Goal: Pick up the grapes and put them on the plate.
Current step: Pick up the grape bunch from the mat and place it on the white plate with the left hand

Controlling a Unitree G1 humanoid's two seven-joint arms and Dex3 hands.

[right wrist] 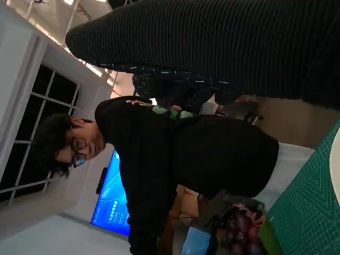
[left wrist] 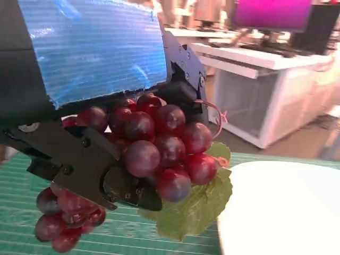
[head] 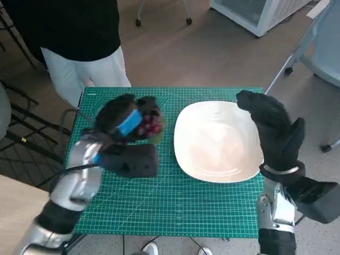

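A bunch of dark red grapes (left wrist: 154, 149) with a green leaf (left wrist: 197, 210) is held in my left hand (head: 123, 123), lifted just above the green mat (head: 159, 202). In the head view the grapes (head: 151, 126) show at the hand's right side, a little left of the white plate (head: 218, 142). The right wrist view catches the grapes (right wrist: 240, 227) too. My right hand (head: 271, 127) hovers over the plate's right edge, fingers apart and holding nothing.
A person in a black top and white trousers (head: 79, 48) stands at the table's far left corner; the same person (right wrist: 175, 154) shows in the right wrist view. A white cabinet (head: 255, 13) and chair wheels stand on the floor beyond.
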